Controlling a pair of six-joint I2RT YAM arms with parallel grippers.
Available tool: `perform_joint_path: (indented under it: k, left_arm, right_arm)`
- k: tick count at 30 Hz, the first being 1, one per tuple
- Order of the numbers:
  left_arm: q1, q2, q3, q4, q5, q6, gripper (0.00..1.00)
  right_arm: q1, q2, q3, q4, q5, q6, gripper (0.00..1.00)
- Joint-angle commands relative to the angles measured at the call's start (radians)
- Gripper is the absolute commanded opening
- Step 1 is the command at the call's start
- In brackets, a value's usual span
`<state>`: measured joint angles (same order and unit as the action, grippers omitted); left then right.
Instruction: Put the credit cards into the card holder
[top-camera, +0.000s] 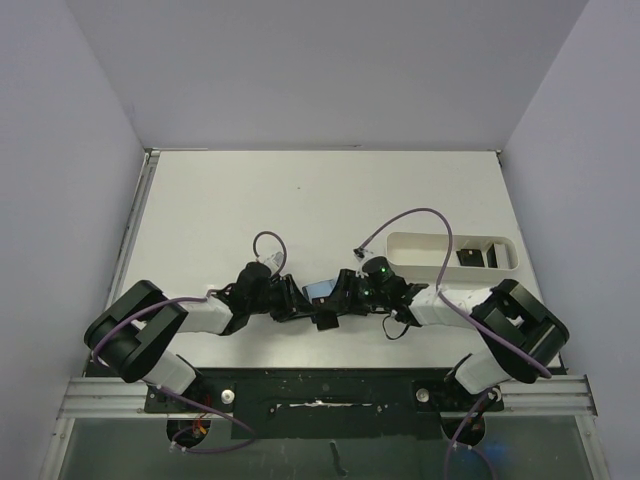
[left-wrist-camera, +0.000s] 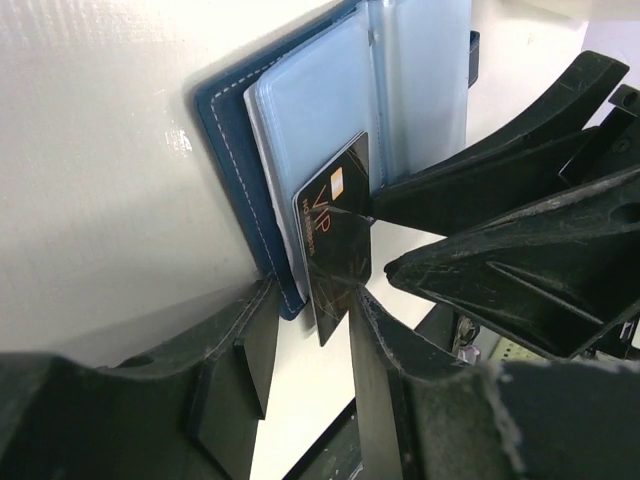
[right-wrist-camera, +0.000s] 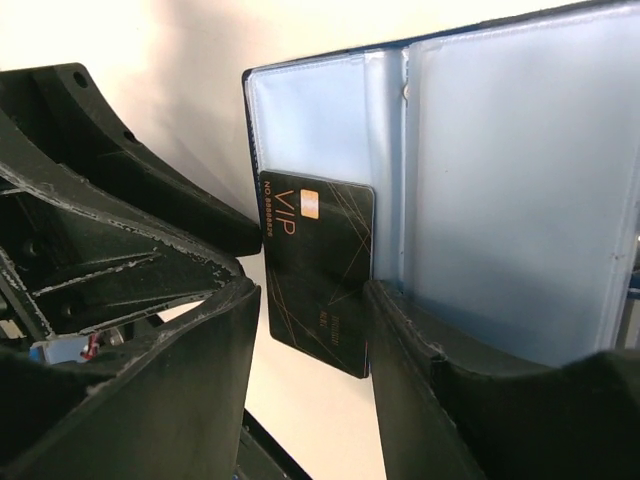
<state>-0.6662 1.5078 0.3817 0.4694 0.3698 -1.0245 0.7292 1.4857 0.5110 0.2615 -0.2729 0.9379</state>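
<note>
The card holder (left-wrist-camera: 225, 140) lies open, navy outside with light blue pockets; it also shows in the right wrist view (right-wrist-camera: 510, 170) and the top view (top-camera: 322, 290). A black VIP credit card (left-wrist-camera: 335, 230) lies with its upper end against the left pocket page and its lower end sticking out past the holder's edge (right-wrist-camera: 320, 275). I cannot tell whether it is inside a slot. My left gripper (left-wrist-camera: 312, 300) is open, the card's lower corner between its fingers. My right gripper (right-wrist-camera: 310, 310) is open astride the card, one finger (right-wrist-camera: 430, 370) lying on the right pocket page.
A long white tray (top-camera: 415, 262) stands at the right with two more dark cards (top-camera: 468, 257) in it. Both grippers meet over the holder near the table's front edge (top-camera: 320, 345). Purple cables loop off both wrists.
</note>
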Motion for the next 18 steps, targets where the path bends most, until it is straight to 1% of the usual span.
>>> perform_joint_path:
  k: [1, 5, 12, 15, 18]
  left_arm:
    - [-0.001, -0.015, -0.001, 0.065, -0.002, -0.004, 0.33]
    - [-0.001, -0.008, 0.004, 0.077, -0.002, -0.005, 0.33]
    - [-0.002, 0.011, -0.004, 0.097, -0.003, -0.012, 0.33]
    - [-0.002, 0.018, -0.009, 0.112, -0.001, -0.016, 0.33]
    - [-0.001, 0.029, -0.005, 0.117, 0.000, -0.015, 0.33]
  right_arm:
    - [0.022, -0.066, 0.047, -0.092, 0.093, -0.043, 0.47]
    - [0.022, -0.072, 0.049, -0.116, 0.131, -0.054, 0.47]
    - [0.024, 0.022, 0.042, -0.030, 0.051, -0.038, 0.45]
    - [0.024, 0.032, 0.034, 0.021, 0.015, -0.038, 0.36]
    - [0.022, 0.038, 0.013, 0.087, -0.025, -0.022, 0.31]
